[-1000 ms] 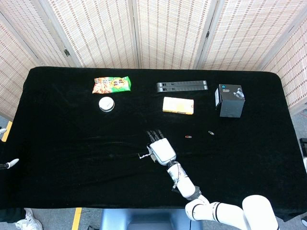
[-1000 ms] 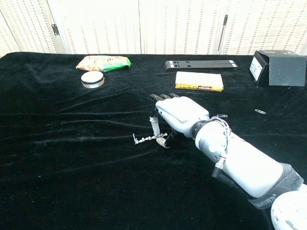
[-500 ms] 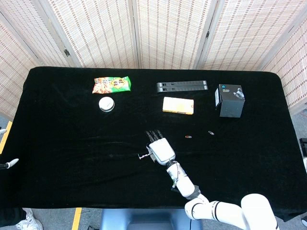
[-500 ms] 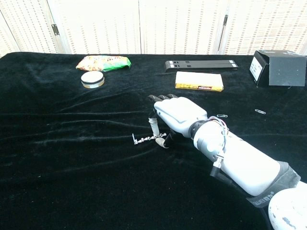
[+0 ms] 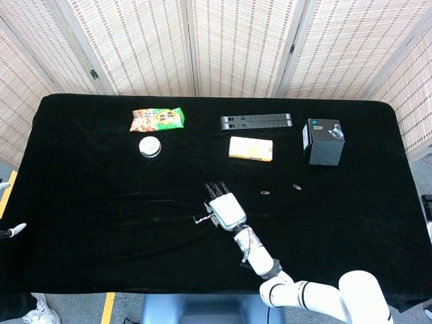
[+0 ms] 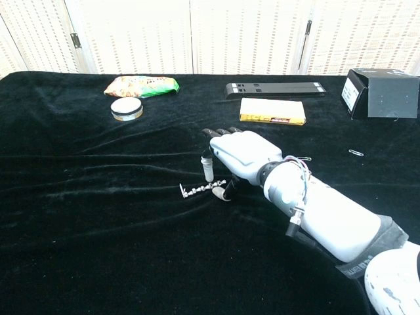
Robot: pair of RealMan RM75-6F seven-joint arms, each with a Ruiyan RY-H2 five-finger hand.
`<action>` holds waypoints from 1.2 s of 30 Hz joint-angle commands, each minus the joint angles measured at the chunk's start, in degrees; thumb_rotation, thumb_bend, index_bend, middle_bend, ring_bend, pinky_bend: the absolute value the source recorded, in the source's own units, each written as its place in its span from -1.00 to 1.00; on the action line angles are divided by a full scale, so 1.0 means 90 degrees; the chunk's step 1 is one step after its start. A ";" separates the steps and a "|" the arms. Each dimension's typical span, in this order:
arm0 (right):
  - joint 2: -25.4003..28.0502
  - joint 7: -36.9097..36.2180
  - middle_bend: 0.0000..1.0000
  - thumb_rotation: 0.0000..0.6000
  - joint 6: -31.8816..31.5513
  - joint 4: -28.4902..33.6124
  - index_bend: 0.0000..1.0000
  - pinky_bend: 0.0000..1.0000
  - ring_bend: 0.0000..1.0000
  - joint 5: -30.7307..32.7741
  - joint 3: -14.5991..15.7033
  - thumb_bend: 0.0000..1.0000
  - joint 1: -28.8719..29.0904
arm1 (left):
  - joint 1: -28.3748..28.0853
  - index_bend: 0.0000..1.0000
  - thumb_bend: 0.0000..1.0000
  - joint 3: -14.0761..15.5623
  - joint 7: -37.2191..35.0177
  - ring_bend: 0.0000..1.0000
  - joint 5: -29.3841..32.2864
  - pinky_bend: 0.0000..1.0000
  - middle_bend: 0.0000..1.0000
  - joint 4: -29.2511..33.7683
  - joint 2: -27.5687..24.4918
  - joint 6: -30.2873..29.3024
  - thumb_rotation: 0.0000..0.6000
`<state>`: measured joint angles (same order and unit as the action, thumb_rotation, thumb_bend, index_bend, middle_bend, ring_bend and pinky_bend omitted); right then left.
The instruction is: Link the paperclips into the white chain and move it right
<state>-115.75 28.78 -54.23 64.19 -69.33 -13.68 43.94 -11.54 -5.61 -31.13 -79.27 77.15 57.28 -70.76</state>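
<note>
One right hand point(image 6: 239, 154), slid slightly left and farther up the cloth within the last second, thumb and a finger apparently pinching the right end of the white chain point(image 6: 202, 190), which lies mid-table; rightward move not begun

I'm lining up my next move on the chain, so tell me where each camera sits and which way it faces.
Head view: high above the near edge, looking steeply down on the whole black table; shows the right hand and forearm.
Chest view: low at the near edge, looking across toward the screens; the right hand fills the foreground.
Both share the white chain, black box, yellow box and snack bag.
</note>
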 commanded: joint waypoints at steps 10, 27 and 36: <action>0.0006 0.0207 -0.81 1.00 -0.0041 -0.0008 0.26 -1.00 -0.96 0.0147 0.0038 -0.25 0.0022 | -0.0007 -0.59 -0.66 -0.0001 0.0007 -0.81 0.0023 -1.00 -0.73 0.0017 -0.0014 0.0045 1.00; 0.0174 -0.0058 -0.50 1.00 -0.0472 0.0316 0.78 -1.00 -0.81 -0.0026 -0.0058 -0.16 -0.0009 | 0.0005 -0.60 -0.65 -0.0017 -0.0085 -0.82 0.0031 -1.00 -0.73 -0.0018 -0.0016 0.0033 1.00; 0.0660 -0.0231 -0.48 1.00 -0.0649 0.0769 0.80 -1.00 -0.80 0.0023 -0.0257 -0.16 -0.0101 | 0.0004 -0.60 -0.65 -0.0038 -0.0008 -0.82 0.0068 -1.00 -0.73 -0.0015 0.0008 0.0023 1.00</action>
<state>-110.52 26.82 -59.88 70.46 -69.41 -15.60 43.24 -11.51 -5.94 -31.25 -78.69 76.98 57.33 -70.55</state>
